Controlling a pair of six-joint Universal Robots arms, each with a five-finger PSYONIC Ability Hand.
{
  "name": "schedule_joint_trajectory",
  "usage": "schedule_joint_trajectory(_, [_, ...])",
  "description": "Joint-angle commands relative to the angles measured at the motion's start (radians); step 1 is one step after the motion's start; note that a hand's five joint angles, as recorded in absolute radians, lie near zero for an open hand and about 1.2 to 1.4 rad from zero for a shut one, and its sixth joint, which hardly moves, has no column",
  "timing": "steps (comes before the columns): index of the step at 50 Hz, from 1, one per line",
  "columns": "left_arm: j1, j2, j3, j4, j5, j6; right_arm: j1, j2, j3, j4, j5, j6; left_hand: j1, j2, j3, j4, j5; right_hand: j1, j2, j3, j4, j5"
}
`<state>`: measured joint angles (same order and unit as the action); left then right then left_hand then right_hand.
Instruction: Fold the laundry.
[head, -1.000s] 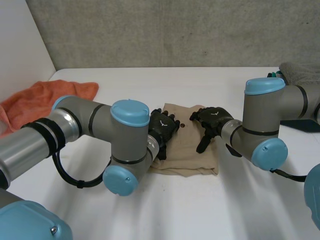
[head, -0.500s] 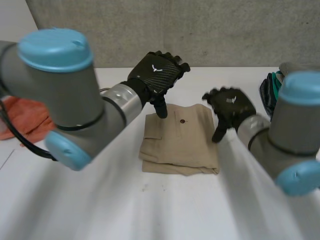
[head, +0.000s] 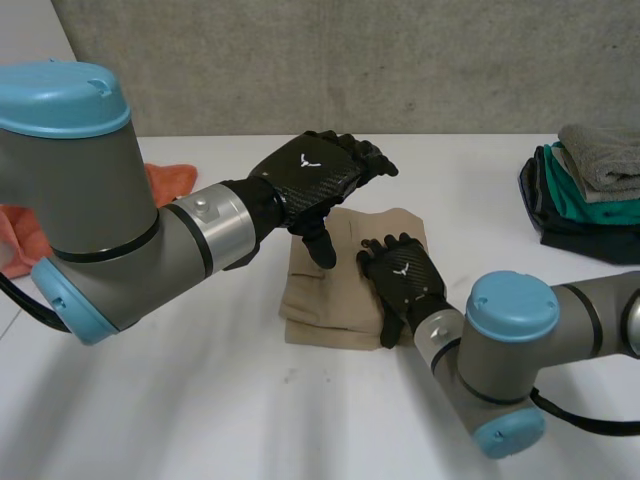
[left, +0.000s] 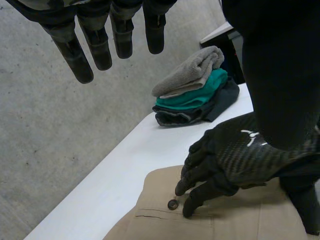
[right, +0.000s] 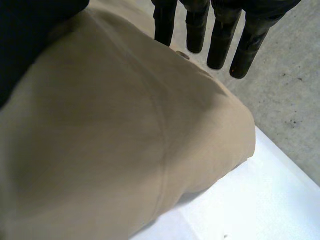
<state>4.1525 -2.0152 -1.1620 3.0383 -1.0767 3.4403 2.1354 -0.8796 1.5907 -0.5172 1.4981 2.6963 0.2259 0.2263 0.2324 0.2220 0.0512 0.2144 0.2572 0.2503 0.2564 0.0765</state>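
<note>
Folded tan trousers (head: 322, 300) lie in a neat rectangle on the middle of the white table (head: 180, 400). My left hand (head: 315, 170) hovers above their far left part, fingers straight and thumb pointing down, holding nothing. My right hand (head: 405, 280) rests flat on the right half of the trousers, fingers straight. In the left wrist view my left hand's fingers (left: 77, 60) hang in the air, while my right hand (left: 240, 160) lies on the trousers (left: 240, 222) with its fingertips by a dark button (left: 172, 204). In the right wrist view my right hand's fingers (right: 217, 45) stretch over the trousers (right: 115, 140).
A stack of folded clothes (head: 590, 185), grey on teal on dark, stands at the table's right edge, also visible as the stack (left: 195, 92) beyond my right hand. An orange cloth (head: 168, 180) lies crumpled at the far left, behind my left arm. A concrete wall runs along the back.
Both hands lifted off the trousers. The left hand stayed raised above their far left part. The right hand came back down toward me onto their right half.
</note>
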Motion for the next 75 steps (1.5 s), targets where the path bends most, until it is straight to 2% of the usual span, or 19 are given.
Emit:
schedule_joint_trajectory(1, [0.002, 0.001, 0.001, 0.002, 0.000, 0.002, -0.002, 0.036, -0.066, 0.003, -0.002, -0.003, 0.052, 0.052, 0.046, 0.056, 0.052, 0.366, 0.324, 0.330, 0.324, 0.330])
schedule_joint_trajectory(7, [0.002, 0.001, 0.002, 0.002, 0.000, 0.002, -0.003, 0.047, -0.118, 0.008, -0.013, 0.005, 0.052, 0.052, 0.046, 0.056, 0.052, 0.417, 0.374, 0.381, 0.375, 0.380])
schedule_joint_trajectory(13, [0.003, 0.004, 0.001, 0.002, -0.002, 0.000, -0.003, 0.077, -0.187, 0.035, -0.006, 0.003, 0.055, 0.055, 0.049, 0.059, 0.055, 0.132, 0.089, 0.096, 0.090, 0.095])
schedule_joint_trajectory(17, [0.005, 0.015, 0.001, 0.002, -0.002, -0.001, -0.003, 0.111, -0.236, 0.083, -0.006, 0.003, 0.055, 0.055, 0.049, 0.059, 0.055, 0.152, 0.109, 0.116, 0.110, 0.116])
schedule_joint_trajectory(18, [0.006, 0.015, 0.002, 0.002, -0.002, -0.001, -0.003, 0.120, -0.250, 0.091, -0.006, 0.003, 0.055, 0.055, 0.049, 0.059, 0.055, 0.190, 0.147, 0.154, 0.148, 0.154])
schedule_joint_trajectory(20, [0.006, 0.016, 0.001, 0.002, -0.002, -0.001, -0.003, 0.134, -0.274, 0.103, -0.007, 0.003, 0.055, 0.055, 0.049, 0.059, 0.055, 0.503, 0.461, 0.467, 0.461, 0.467])
schedule_joint_trajectory(21, [0.008, 0.018, 0.001, 0.002, -0.003, -0.001, -0.003, 0.139, -0.287, 0.103, -0.013, 0.005, 0.055, 0.055, 0.049, 0.059, 0.055, 0.766, 0.724, 0.730, 0.724, 0.730])
schedule_joint_trajectory(23, [0.008, 0.019, 0.001, 0.002, -0.003, -0.001, -0.003, 0.140, -0.298, 0.098, -0.016, 0.005, 0.055, 0.055, 0.049, 0.059, 0.055, 0.988, 0.945, 0.952, 0.946, 0.951])
schedule_joint_trajectory(24, [0.009, 0.022, 0.001, 0.002, -0.003, -0.001, -0.003, 0.142, -0.319, 0.097, -0.016, 0.005, 0.055, 0.055, 0.049, 0.059, 0.055, 1.180, 1.137, 1.144, 1.138, 1.143])
schedule_joint_trajectory(30, [0.020, 0.047, -0.002, 0.002, -0.017, -0.001, -0.035, 0.148, -0.419, 0.103, -0.013, 0.011, 0.055, 0.055, 0.049, 0.059, 0.055, 1.182, 1.139, 1.146, 1.140, 1.145])
schedule_joint_trajectory(33, [0.054, 0.073, -0.010, 0.001, -0.035, -0.004, -0.071, 0.146, -0.465, 0.105, -0.024, 0.010, 0.055, 0.055, 0.049, 0.059, 0.055, 1.182, 1.139, 1.146, 1.140, 1.145])
schedule_joint_trajectory(37, [0.084, 0.108, -0.033, 0.005, -0.035, -0.006, -0.130, 0.140, -0.558, 0.098, -0.094, 0.013, 0.055, 0.055, 0.049, 0.059, 0.055, 1.182, 1.139, 1.146, 1.140, 1.145])
schedule_joint_trajectory(44, [0.087, 0.116, -0.039, 0.004, -0.037, -0.004, -0.238, 0.133, -0.722, 0.100, -0.134, 0.025, 0.055, 0.055, 0.049, 0.059, 0.055, 1.182, 1.139, 1.146, 1.140, 1.145])
schedule_joint_trajectory(48, [0.087, 0.127, -0.054, 0.005, -0.037, -0.004, -0.327, 0.133, -0.845, 0.100, -0.182, 0.092, 0.055, 0.055, 0.049, 0.059, 0.055, 1.182, 1.139, 1.146, 1.140, 1.145])
schedule_joint_trajectory(56, [0.087, 0.142, -0.068, 0.005, -0.038, -0.004, -0.555, 0.159, -1.048, 0.094, -0.346, 0.304, 0.055, 0.055, 0.049, 0.059, 0.055, 1.182, 1.139, 1.146, 1.140, 1.145])
schedule_joint_trajectory(59, [0.084, 0.147, -0.074, 0.005, -0.040, -0.003, -0.667, 0.215, -1.109, 0.089, -0.416, 0.382, 0.055, 0.055, 0.049, 0.059, 0.055, 1.182, 1.139, 1.146, 1.140, 1.145])
schedule_joint_trajectory(65, [0.080, 0.153, -0.088, 0.007, -0.058, -0.004, -0.801, 0.293, -1.106, 0.059, -0.528, 0.433, 0.055, 0.055, 0.049, 0.059, 0.055, 1.182, 1.139, 1.146, 1.140, 1.145])
schedule_joint_trajectory(70, [0.072, 0.162, -0.103, 0.007, -0.080, -0.004, -0.894, 0.340, -0.985, -0.029, -0.685, 0.487, 0.055, 0.055, 0.049, 0.059, 0.055, 1.182, 1.139, 1.146, 1.140, 1.145])
schedule_joint_trajectory(75, [0.064, 0.165, -0.119, 0.008, -0.084, -0.004, -0.957, 0.329, -0.844, -0.107, -0.763, 0.491, 0.055, 0.055, 0.049, 0.059, 0.055, 1.182, 1.139, 1.146, 1.140, 1.145])
